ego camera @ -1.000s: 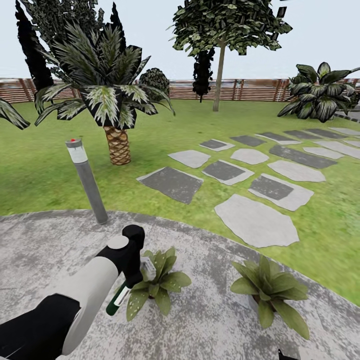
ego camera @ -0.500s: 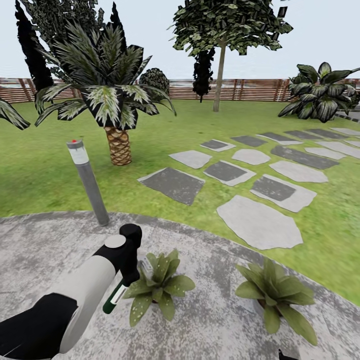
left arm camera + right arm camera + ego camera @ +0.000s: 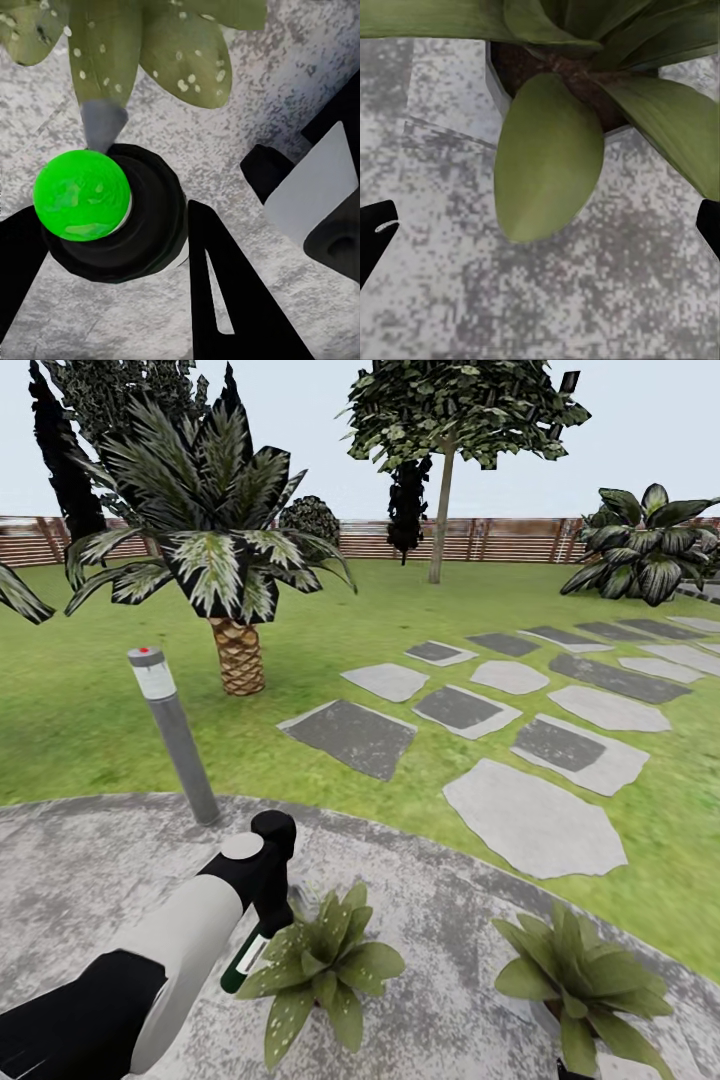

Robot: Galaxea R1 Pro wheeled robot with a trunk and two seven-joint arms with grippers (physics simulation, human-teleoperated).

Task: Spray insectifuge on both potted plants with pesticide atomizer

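My left gripper is shut on the pesticide atomizer, a slim dark-green bottle with a white label. It hangs tilted just left of the left potted plant, whose olive leaves carry white specks. In the left wrist view the atomizer's bright green tip sits between the black fingers, pointing at the speckled leaves. The second potted plant stands to the right on the patio. My right gripper is open, hovering close over that plant's grey pot and broad leaf.
A grey bollard light stands at the patio's edge behind my left arm. Beyond it are a palm, lawn, grey stepping stones, a tree and the brown slatted fence.
The head view has shifted, so both potted plants sit lower and further right in the picture. The left gripper still holds the atomizer beside the left plant.
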